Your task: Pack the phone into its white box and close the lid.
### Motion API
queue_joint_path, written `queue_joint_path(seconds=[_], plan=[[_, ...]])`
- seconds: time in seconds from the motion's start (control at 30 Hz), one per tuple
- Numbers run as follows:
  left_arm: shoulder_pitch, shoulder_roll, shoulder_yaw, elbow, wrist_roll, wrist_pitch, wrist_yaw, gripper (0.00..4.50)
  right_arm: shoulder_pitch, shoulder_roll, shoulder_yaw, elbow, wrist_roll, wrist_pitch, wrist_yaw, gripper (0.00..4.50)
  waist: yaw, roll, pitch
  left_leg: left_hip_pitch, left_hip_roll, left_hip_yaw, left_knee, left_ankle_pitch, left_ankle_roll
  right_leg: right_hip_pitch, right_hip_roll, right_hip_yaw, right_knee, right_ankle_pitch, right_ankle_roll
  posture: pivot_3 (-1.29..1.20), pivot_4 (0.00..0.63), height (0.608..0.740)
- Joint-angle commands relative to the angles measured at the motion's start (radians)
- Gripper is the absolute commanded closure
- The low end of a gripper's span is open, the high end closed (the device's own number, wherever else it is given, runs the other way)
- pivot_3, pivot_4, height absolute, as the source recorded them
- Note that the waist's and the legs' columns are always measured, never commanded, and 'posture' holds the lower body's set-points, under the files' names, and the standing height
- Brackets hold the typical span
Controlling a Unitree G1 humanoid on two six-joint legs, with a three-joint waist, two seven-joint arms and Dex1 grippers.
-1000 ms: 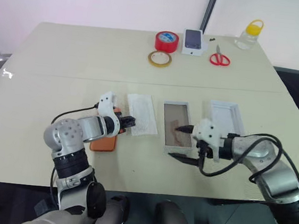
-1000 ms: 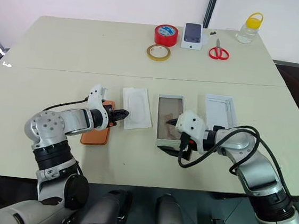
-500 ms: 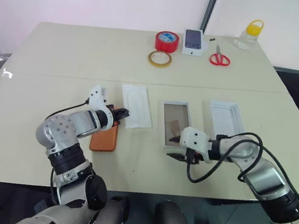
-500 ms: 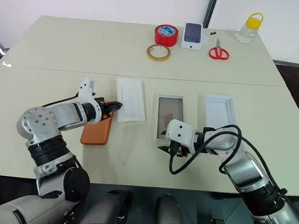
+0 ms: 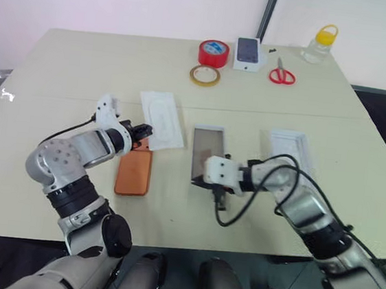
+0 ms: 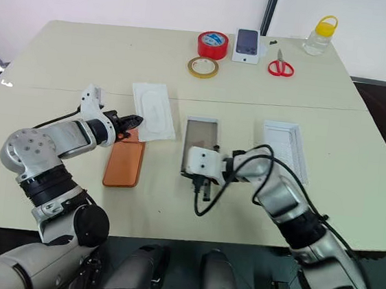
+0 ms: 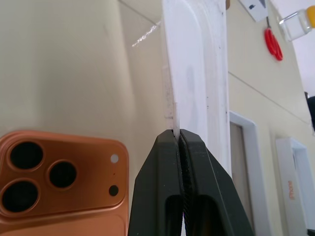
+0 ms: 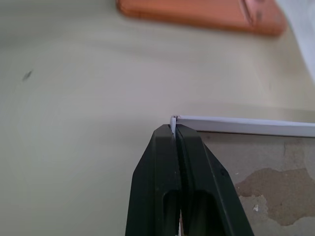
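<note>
Left wrist view: phone (image 7: pixel 54 184) orange, three lenses, seemingly matte.

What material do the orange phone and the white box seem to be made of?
The phone: probably metal or glass, with a matte satin sheen and machined-looking lens rings. The white box: likely cardboard, with thin, matte white walls; its brownish floor looks glossy and stained, perhaps a film.
</note>
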State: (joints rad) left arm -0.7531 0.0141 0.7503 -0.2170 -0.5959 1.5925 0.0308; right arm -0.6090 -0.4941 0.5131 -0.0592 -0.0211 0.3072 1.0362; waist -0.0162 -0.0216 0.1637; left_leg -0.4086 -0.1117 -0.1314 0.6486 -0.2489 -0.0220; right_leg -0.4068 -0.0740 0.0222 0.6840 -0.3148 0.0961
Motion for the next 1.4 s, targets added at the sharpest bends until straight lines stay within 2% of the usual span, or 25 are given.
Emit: queue_joint_path(seconds=[0.03,0.13,0.17,0.23,0.4,0.6,0.7,1.13,1.23,1.37,1.4], plan=[[-0.030,-0.011,-0.001,-0.038,-0.007,0.021,-0.009,4.50,-0.050,0.062,0.030,0.072,-0.046,-0.068,-0.024,4.47,0.000,0.000,0.000,0.000,0.000,0.000,0.000,0.000,0.000,0.000,0.000,0.000,0.000,0.000,0.000,0.00,0.150,0.740],[-0.026,-0.024,-0.004,-0.051,-0.013,0.022,-0.003,4.50,-0.072,0.107,0.021,0.126,-0.074,-0.076,-0.066,4.47,0.002,0.000,0.000,0.000,0.000,0.000,0.000,0.000,0.000,0.000,0.000,0.000,0.000,0.000,0.000,0.00,0.150,0.740],[-0.020,-0.030,-0.007,-0.058,-0.017,0.022,0.000,4.50,-0.071,0.114,0.006,0.120,-0.057,-0.054,-0.061,4.21,0.002,0.000,0.000,0.000,-0.001,0.000,0.000,0.000,0.000,0.000,0.000,0.000,0.000,0.000,0.000,0.00,0.150,0.740],[-0.009,-0.041,-0.016,-0.069,-0.022,0.022,0.005,4.50,-0.059,0.112,-0.024,0.090,-0.029,-0.033,-0.051,3.60,0.001,0.000,0.000,0.000,-0.001,0.000,0.000,0.000,0.000,0.000,0.000,0.000,0.000,0.000,0.000,0.00,0.150,0.740],[0.008,-0.072,-0.029,-0.090,-0.027,0.022,0.019,4.50,-0.014,0.054,-0.118,-0.025,0.020,0.011,-0.045,1.18,0.002,0.000,0.000,0.000,0.000,-0.001,0.000,0.000,0.000,0.000,0.000,0.000,0.000,0.000,0.000,0.00,0.150,0.740],[0.056,-0.108,-0.106,-0.097,-0.053,0.022,0.049,4.50,0.055,-0.090,-0.239,-0.156,0.099,0.096,0.013,1.18,0.004,0.000,0.000,0.000,0.000,-0.001,0.000,0.000,0.000,0.000,0.000,0.000,0.000,0.000,0.000,0.00,0.150,0.740],[0.088,-0.124,-0.149,-0.097,-0.064,0.022,0.078,4.50,0.073,-0.144,-0.277,-0.155,0.102,0.103,0.004,1.18,0.003,-0.001,0.000,0.000,-0.001,-0.001,0.000,0.000,0.000,0.001,-0.001,0.000,-0.001,0.000,0.000,0.00,0.150,0.740],[0.142,-0.143,-0.220,-0.102,-0.144,0.022,0.156,4.50,0.061,-0.149,-0.284,-0.126,0.092,0.092,-0.034,1.18,0.004,-0.001,0.000,0.000,0.000,0.000,0.000,0.000,0.000,0.000,0.001,0.000,0.000,0.000,0.000,0.00,0.150,0.740],[0.141,-0.134,-0.218,-0.101,-0.167,0.022,0.164,3.59,0.058,-0.145,-0.282,-0.122,0.091,0.089,-0.039,1.13,0.004,-0.001,0.000,0.000,0.000,0.000,0.000,0.000,0.000,0.000,0.001,0.000,0.000,0.000,0.000,0.00,0.150,0.740],[0.132,-0.106,-0.201,-0.098,-0.207,0.022,0.163,1.69,0.047,-0.135,-0.278,-0.101,0.082,0.095,-0.056,1.13,0.003,-0.001,0.000,0.000,0.000,0.000,0.000,0.000,0.000,0.000,0.001,0.000,0.000,0.000,0.000,0.00,0.150,0.740],[0.131,-0.096,-0.198,-0.098,-0.219,0.022,0.161,1.69,0.043,-0.132,-0.278,-0.093,0.078,0.097,-0.063,1.13,0.002,-0.001,0.000,0.000,0.001,0.000,0.000,0.000,0.000,0.000,0.001,0.000,0.000,0.000,0.000,0.00,0.150,0.740]])
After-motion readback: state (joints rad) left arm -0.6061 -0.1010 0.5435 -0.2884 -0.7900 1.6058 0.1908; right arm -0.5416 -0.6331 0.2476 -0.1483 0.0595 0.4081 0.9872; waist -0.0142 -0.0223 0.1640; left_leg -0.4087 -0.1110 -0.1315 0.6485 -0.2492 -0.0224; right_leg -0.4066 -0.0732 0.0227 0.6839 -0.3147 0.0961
